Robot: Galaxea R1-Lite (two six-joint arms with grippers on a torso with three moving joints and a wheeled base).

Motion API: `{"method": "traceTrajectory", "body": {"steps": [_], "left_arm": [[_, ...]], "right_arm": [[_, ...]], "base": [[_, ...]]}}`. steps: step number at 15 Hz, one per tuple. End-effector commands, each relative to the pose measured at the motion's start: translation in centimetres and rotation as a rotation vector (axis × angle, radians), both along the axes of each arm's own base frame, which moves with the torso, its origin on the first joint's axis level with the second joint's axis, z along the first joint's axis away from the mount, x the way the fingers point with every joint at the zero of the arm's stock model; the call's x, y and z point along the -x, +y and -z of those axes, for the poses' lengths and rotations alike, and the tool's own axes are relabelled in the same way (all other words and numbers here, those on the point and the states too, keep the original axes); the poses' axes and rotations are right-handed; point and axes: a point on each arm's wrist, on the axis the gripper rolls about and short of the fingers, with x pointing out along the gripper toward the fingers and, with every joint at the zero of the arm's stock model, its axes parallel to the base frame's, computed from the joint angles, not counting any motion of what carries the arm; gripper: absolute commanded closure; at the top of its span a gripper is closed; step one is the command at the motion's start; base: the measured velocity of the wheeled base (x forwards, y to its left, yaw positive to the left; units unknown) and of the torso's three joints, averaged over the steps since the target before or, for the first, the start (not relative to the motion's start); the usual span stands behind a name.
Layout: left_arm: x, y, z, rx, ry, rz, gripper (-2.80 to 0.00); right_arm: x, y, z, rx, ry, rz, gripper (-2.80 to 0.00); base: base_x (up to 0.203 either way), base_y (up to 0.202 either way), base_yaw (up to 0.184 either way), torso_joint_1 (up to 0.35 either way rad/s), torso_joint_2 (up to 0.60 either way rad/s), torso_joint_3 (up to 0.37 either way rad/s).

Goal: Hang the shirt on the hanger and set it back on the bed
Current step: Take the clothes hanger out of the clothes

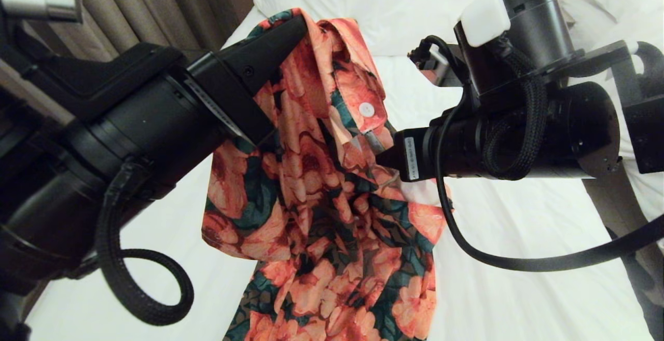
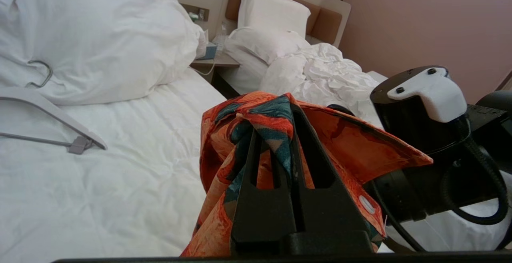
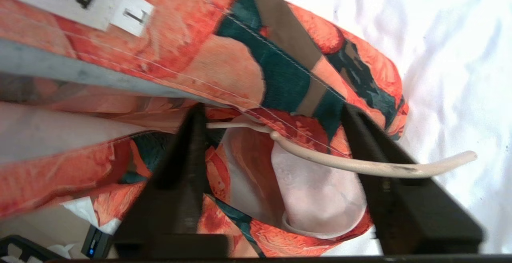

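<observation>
My left gripper [image 2: 280,163] is clamped on the collar of the soft, light shirt [image 1: 321,216] above the bed [image 1: 519,258], my right gripper [image 3: 276,175] stands apart around the thin, probably bendable hanger [image 3: 360,166].

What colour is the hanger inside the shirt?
Cream-white hanger, clearest in the right wrist view.

Shirt [image 3: 280,75] crowds hanger [image 3: 360,166] between jaws
</observation>
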Motion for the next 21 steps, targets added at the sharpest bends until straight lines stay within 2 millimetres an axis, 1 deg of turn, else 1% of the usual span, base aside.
{"method": "traceTrajectory", "body": {"steps": [1,5,6,15,18,21], "left_arm": [[0.0,0.0,-0.1,0.006,-0.003,-0.002,0.0],[0.0,0.0,-0.1,0.006,-0.005,-0.001,0.0],[0.0,0.0,-0.1,0.006,-0.005,-0.001,0.0],[0.0,0.0,-0.1,0.004,-0.003,-0.001,0.0],[0.0,0.0,0.0,0.0,0.001,-0.002,0.0],[0.0,-0.1,0.3,-0.02,0.013,0.005,0.0]], "right_arm": [[-0.3,0.3,0.4,0.006,0.007,0.004,-2.8],[-0.1,0.2,0.2,0.015,-0.005,-0.006,-2.8],[-0.1,0.0,0.0,0.014,-0.013,-0.006,0.0],[0.4,-0.4,-0.8,0.033,-0.052,0.01,0.0],[0.7,-0.9,-1.5,0.031,-0.075,0.005,0.0],[0.7,-1.2,-2.7,0.018,-0.112,0.004,0.0]], "base": [[0.0,0.0,0.0,0.0,0.0,0.0],[0.0,0.0,0.0,0.0,0.0,0.0],[0.0,0.0,0.0,0.0,0.0,0.0],[0.0,0.0,0.0,0.0,0.0,0.0],[0.0,0.0,0.0,0.0,0.0,0.0],[0.0,0.0,0.0,0.0,0.0,0.0]]}}
